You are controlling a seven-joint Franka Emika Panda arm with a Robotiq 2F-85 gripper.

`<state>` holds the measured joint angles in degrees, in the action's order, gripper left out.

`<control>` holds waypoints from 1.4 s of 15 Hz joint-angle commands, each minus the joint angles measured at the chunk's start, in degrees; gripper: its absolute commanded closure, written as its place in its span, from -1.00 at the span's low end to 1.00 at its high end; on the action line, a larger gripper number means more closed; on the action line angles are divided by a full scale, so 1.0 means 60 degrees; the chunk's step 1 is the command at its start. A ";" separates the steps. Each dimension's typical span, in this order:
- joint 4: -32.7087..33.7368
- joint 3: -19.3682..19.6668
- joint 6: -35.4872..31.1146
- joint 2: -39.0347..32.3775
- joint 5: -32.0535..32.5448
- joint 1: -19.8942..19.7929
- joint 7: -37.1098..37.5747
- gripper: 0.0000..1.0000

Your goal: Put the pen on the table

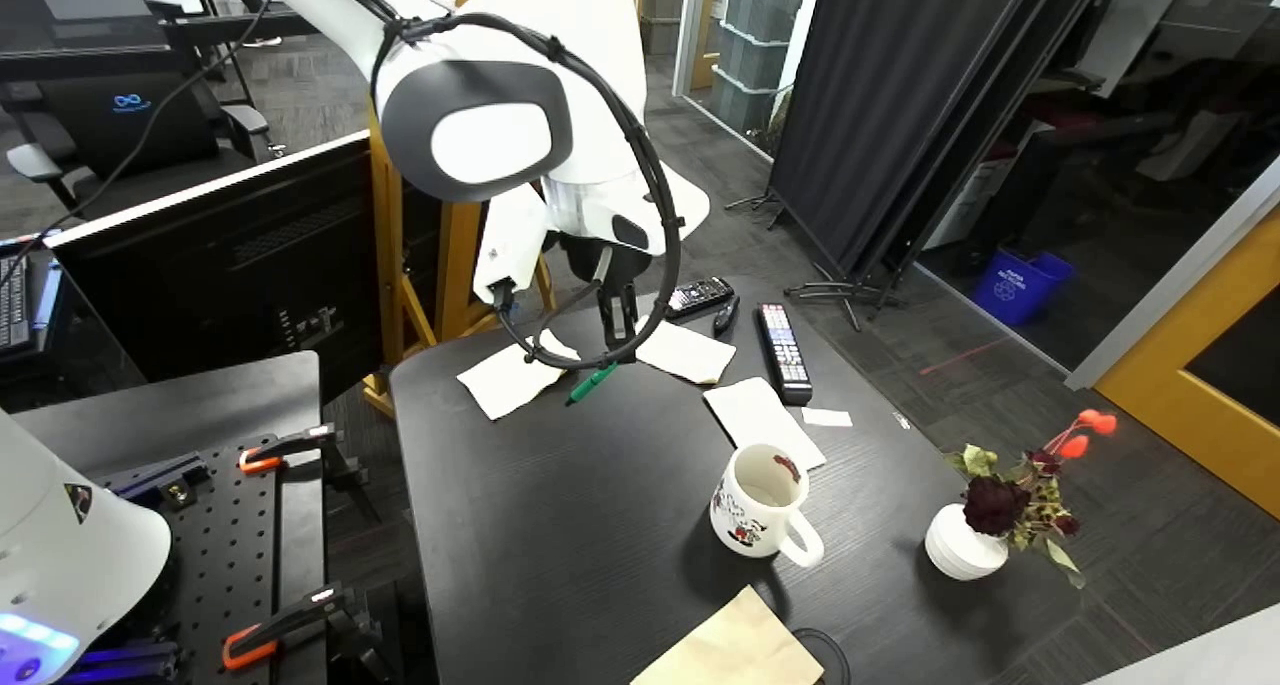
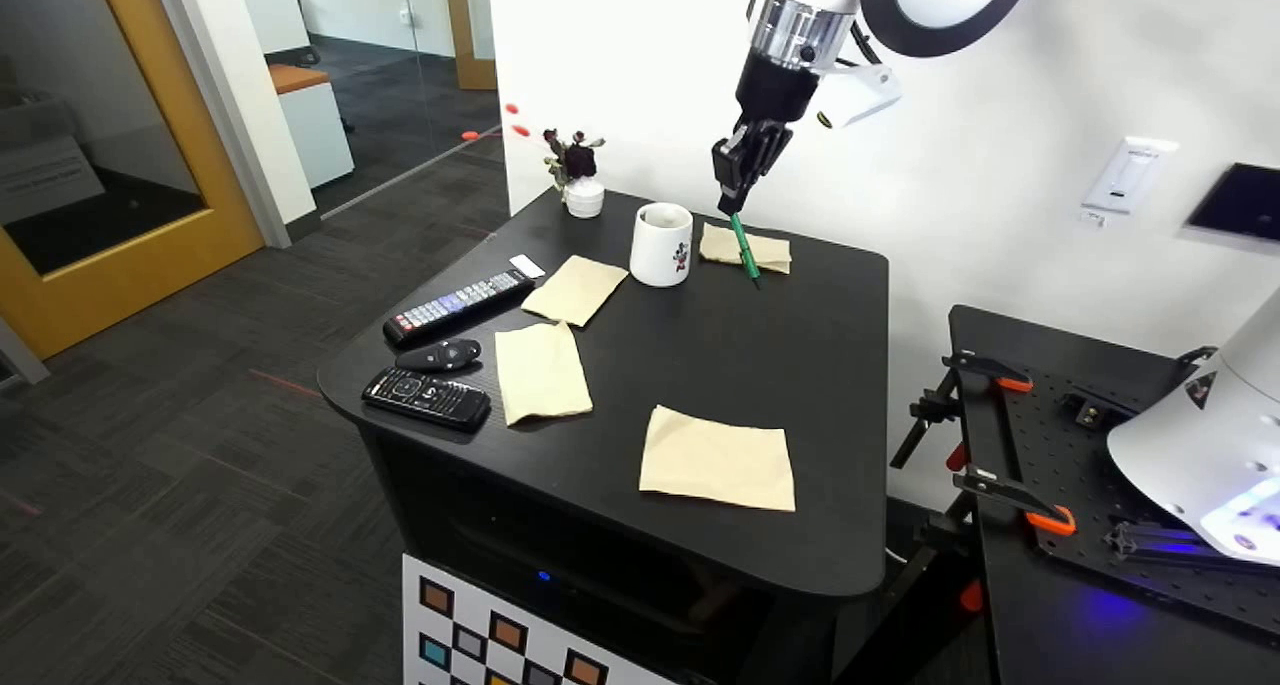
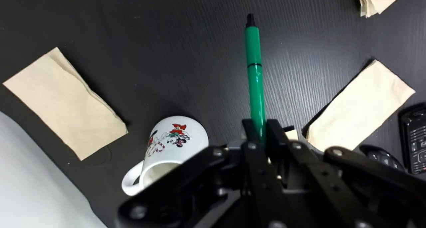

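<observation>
Leftmost on the bench (image 2: 780, 365), in an exterior view, a black keypad remote (image 2: 427, 399) lies at the front edge, a small rounded remote (image 2: 438, 356) just behind it, and a long black remote (image 2: 462, 307) behind that, with a white card (image 2: 526, 266) just past its far end. Right of these come a folded cream napkin (image 2: 543, 372) and, just behind, a second napkin (image 2: 575, 290). A white vase (image 2: 584, 199) with dark flowers (image 2: 578, 160) stands at the far edge; nearer, a cartoon-printed mug (image 2: 660, 245) stands upright. A third napkin (image 2: 717, 460) lies towards the front, a fourth napkin (image 2: 715, 245) just right of the mug. In front of this last one, in that view, slants the green pen (image 2: 744, 249), dark tip lowest, pinched at its upper end by the jaws, which are closed to the pen's own thickness. Both exterior views set its tip against different parts of the bench, so it is held above the surface. In the wrist view the mug sits close to the left, partly hidden by the jaws. Farther right, a side bench (image 2: 1100, 630) carries a perforated plate (image 2: 1050, 445), two orange-tipped clamps (image 2: 1000, 487) and the robot base (image 2: 1215, 440).
</observation>
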<state>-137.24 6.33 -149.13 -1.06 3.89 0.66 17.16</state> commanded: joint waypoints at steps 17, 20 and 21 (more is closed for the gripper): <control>0.2629 -0.0179 0.2736 -0.2659 -0.1156 -0.0652 -0.1199 0.94; 0.3182 -0.0211 0.3309 -0.3239 -0.1211 -0.0649 -0.1477 0.94; 0.3381 -0.0219 0.3506 -0.3453 -0.1205 -0.0651 -0.1531 0.94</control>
<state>-121.78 6.11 -132.59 -17.91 -1.99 -2.11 10.33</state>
